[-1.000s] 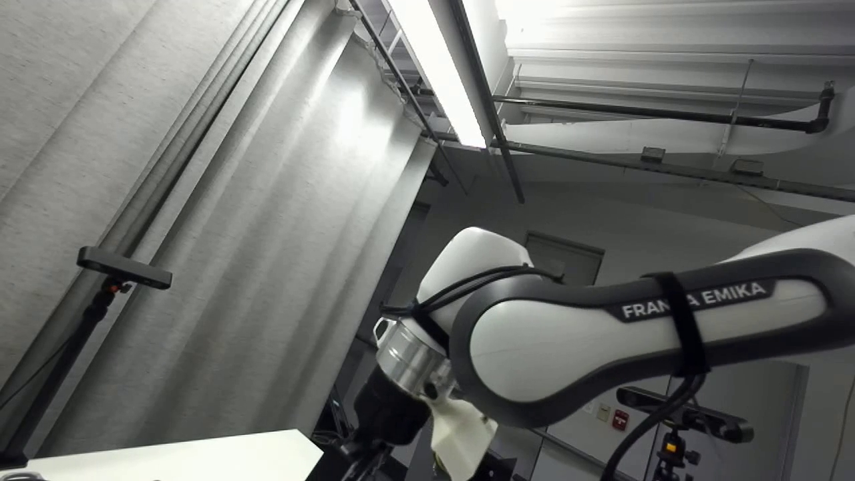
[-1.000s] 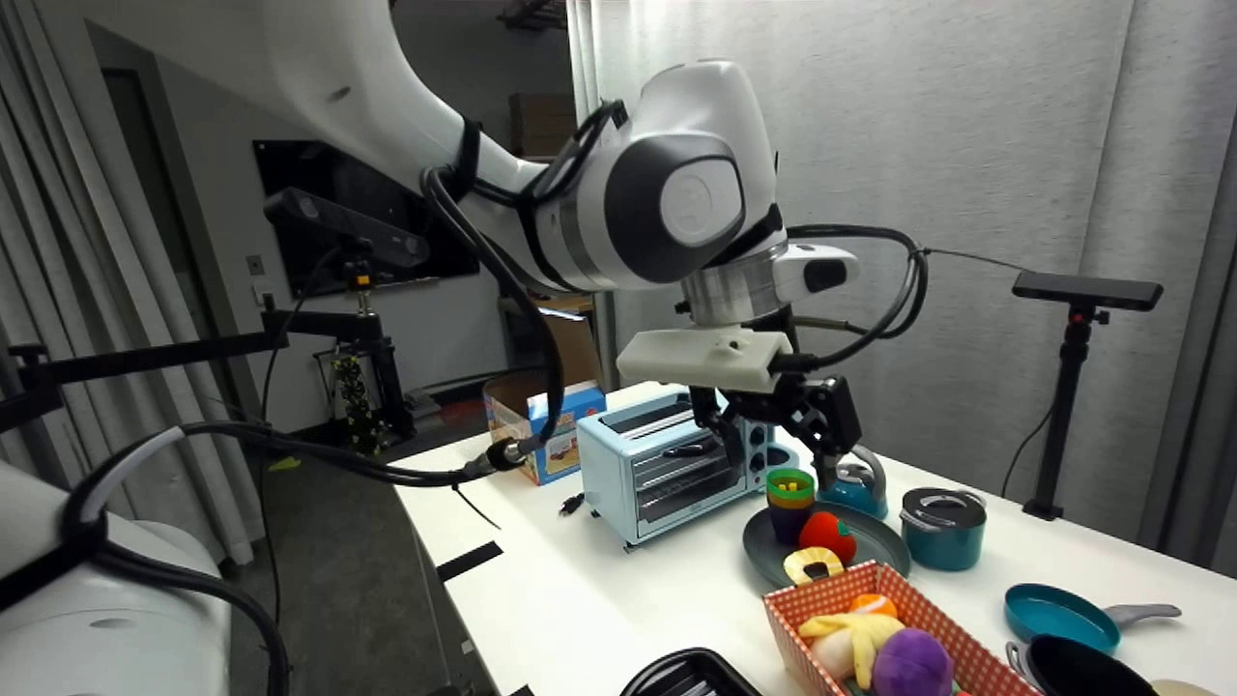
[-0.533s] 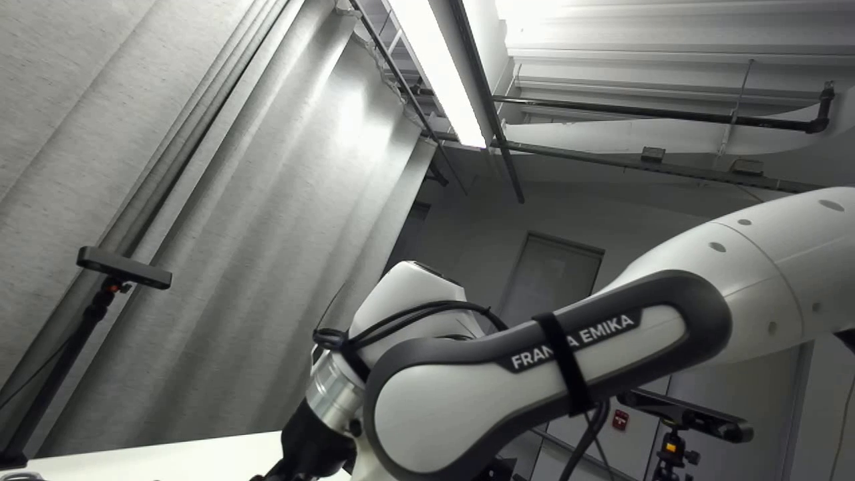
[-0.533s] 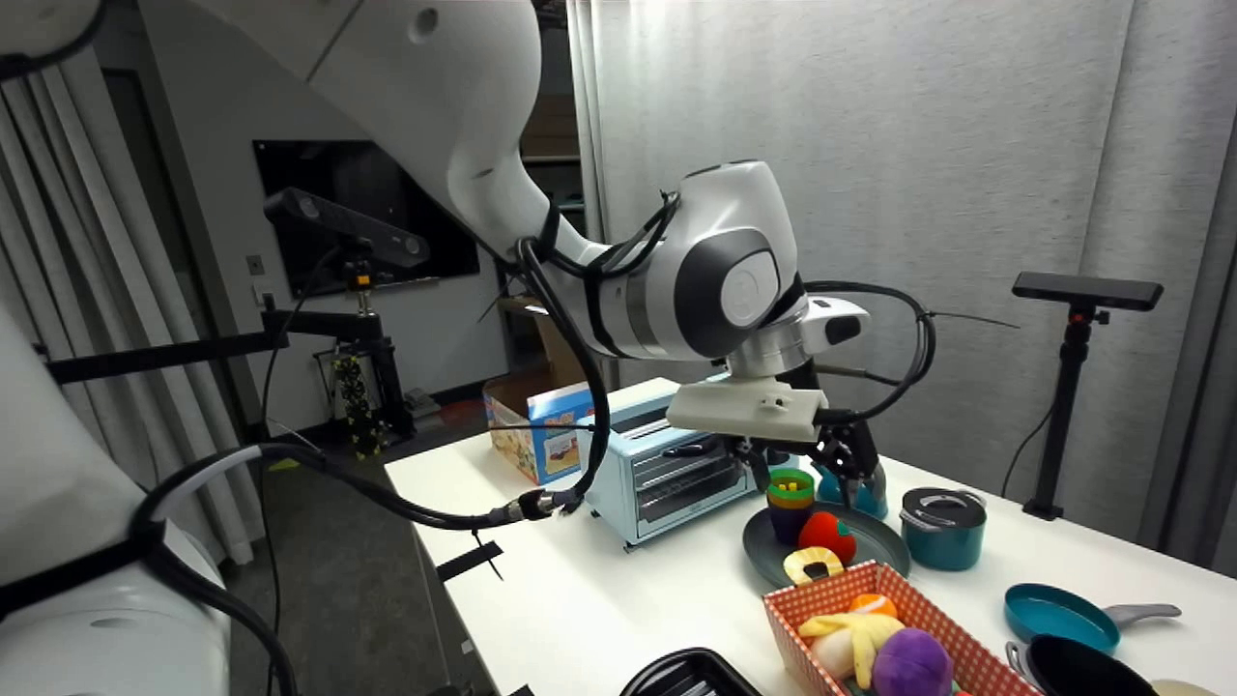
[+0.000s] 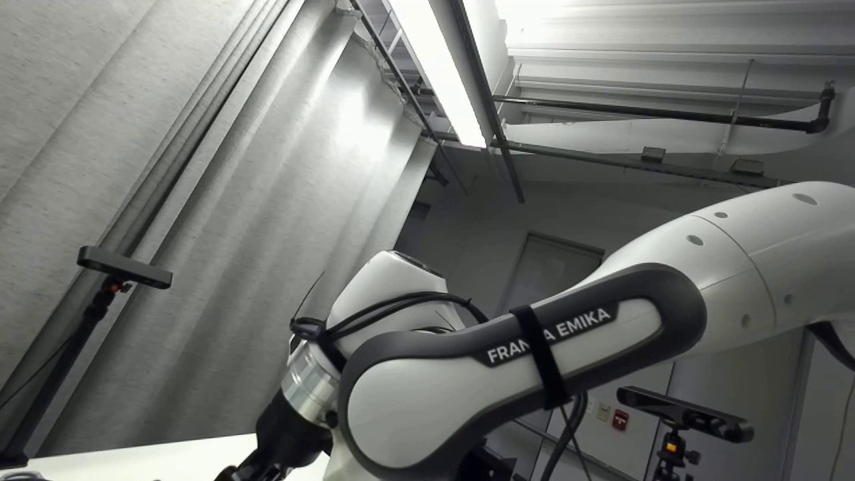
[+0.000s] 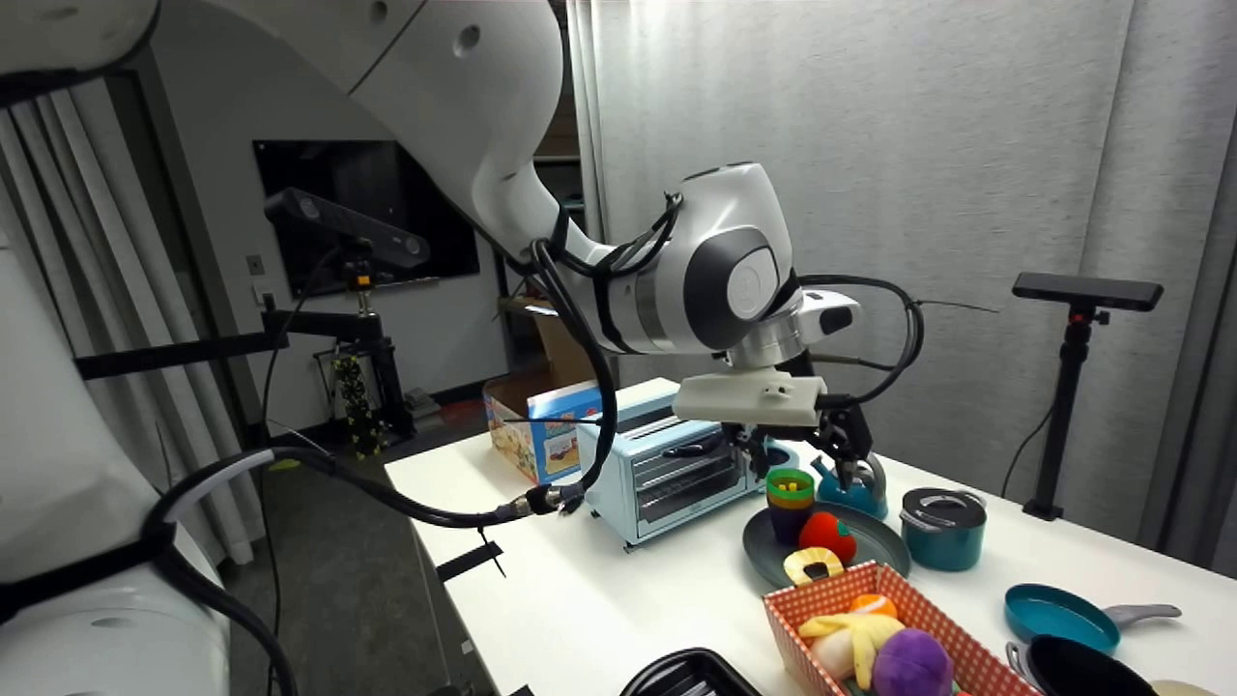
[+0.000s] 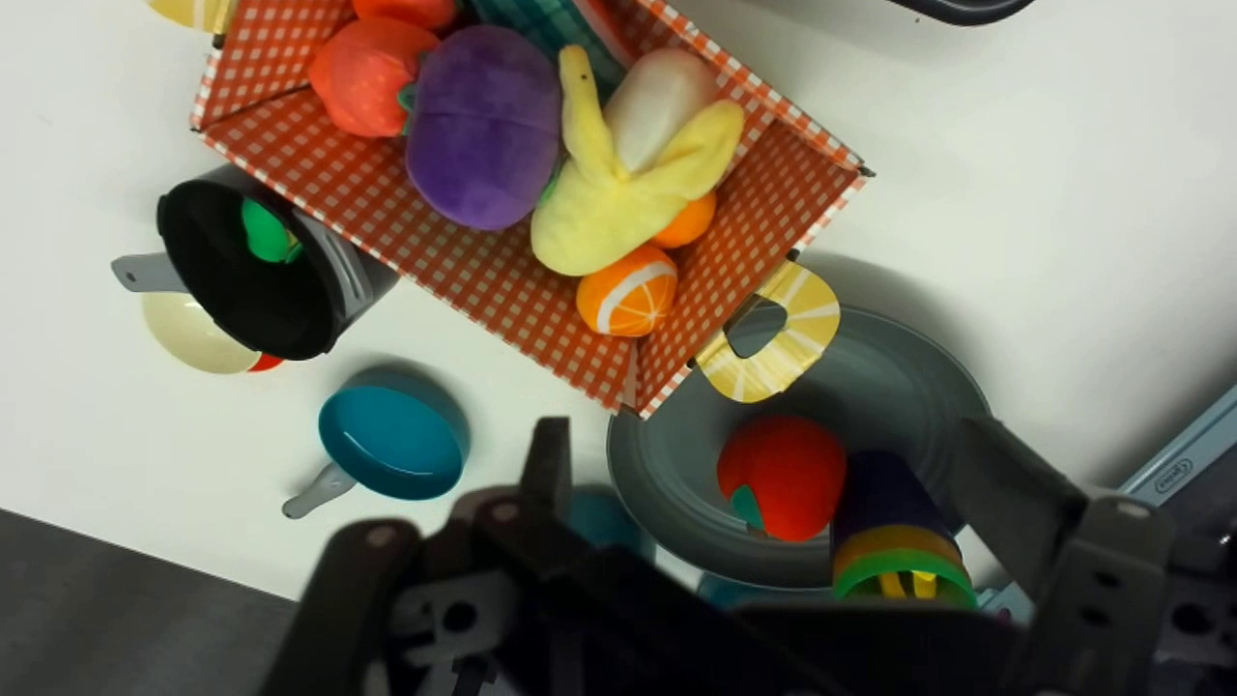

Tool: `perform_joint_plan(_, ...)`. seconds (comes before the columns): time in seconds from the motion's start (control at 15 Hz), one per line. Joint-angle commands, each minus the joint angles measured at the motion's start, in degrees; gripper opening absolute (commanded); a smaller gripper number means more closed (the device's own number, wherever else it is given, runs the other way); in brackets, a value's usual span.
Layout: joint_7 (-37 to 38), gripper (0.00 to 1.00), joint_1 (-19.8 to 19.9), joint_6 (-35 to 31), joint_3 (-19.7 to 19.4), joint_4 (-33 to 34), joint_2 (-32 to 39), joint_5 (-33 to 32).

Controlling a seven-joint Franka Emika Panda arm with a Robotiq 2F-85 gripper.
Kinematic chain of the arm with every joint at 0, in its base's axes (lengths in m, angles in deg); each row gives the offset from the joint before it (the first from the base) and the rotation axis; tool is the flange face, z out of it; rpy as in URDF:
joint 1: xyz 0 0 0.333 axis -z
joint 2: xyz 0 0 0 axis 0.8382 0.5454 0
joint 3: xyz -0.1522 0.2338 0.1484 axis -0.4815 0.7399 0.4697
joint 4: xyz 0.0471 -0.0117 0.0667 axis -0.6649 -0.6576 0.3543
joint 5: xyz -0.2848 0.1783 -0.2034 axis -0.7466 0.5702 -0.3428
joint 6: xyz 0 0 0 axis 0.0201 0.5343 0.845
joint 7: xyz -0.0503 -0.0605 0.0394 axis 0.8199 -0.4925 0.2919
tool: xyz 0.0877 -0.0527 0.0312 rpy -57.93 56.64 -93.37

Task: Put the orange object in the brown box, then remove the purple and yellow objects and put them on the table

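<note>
A soft red-orange fruit [image 6: 827, 536] lies on a dark grey plate [image 6: 875, 565]; both also show in the wrist view, the fruit [image 7: 783, 477] and the plate [image 7: 928, 377]. The red-checked box [image 6: 952, 633] stands beside the plate. In the wrist view, the box [image 7: 454, 275] holds a purple plush eggplant [image 7: 483, 130], a yellow half-peeled banana [image 7: 599, 217] and an orange with a slice pattern [image 7: 628, 292]. My gripper [image 6: 802, 476] is open and empty above the plate. In the wrist view its fingers [image 7: 763, 440] stand wide apart, either side of the fruit and cups.
Stacked cups [image 6: 790, 503] stand on the plate beside the fruit. A pale blue toaster oven [image 6: 667, 464], a kettle [image 6: 855, 488], a teal pot [image 6: 942, 530] and a teal pan [image 6: 1063, 616] surround the plate. A black tray [image 6: 688, 675] lies at the table's near side.
My gripper has come down towards the plate and moved slightly right in an exterior view, then risen a little in the last half second. It stays open. The table objects have not moved.
</note>
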Motion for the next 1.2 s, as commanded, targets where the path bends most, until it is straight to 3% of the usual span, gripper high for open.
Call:
perform_joint_plan(0.0, -0.1, 1.0, -0.1, 0.1, -0.2, 0.1, 0.0, 0.1)
perform_joint_plan(0.13, 0.3, 1.0, 0.4, 0.7, -0.4, 0.9, 2.0, -1.2)
perform_joint_plan(0.47, -15.0, 1.0, 0.4, -1.1, -1.2, 6.5, 12.9, 9.3)
perform_joint_plan(1.13, -31.6, 1.0, 6.3, -3.7, 6.1, 24.4, 29.0, 17.1)
